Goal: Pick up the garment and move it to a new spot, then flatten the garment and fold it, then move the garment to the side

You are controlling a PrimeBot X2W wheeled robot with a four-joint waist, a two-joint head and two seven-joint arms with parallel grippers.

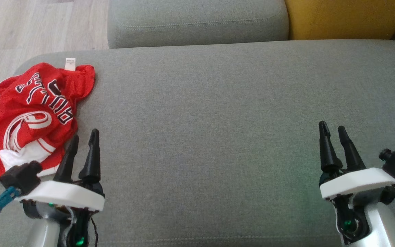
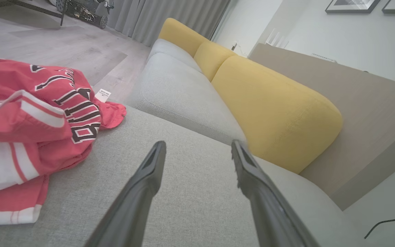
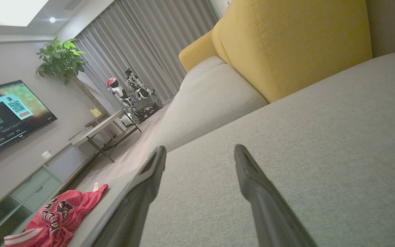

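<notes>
The garment [image 1: 33, 113] is a red jersey with white trim and dark lettering. It lies crumpled at the left end of the grey sofa seat [image 1: 218, 120], with a white tag at its far edge. The garment [image 2: 29, 130] fills the left of the left wrist view, and the garment [image 3: 60, 216] appears small at the lower left of the right wrist view. My left gripper [image 1: 85, 135] hovers open just right of the jersey's near edge, holding nothing. Far to the right, my right gripper [image 1: 333, 127] is open over bare cushion, also holding nothing.
A second grey cushion [image 1: 197, 20] and a yellow back cushion [image 1: 348, 17] lie beyond the seat. Wooden floor [image 1: 29, 27] runs past the seat's left end. A TV [image 3: 5, 113], a plant, a low table and another robot stand across the room.
</notes>
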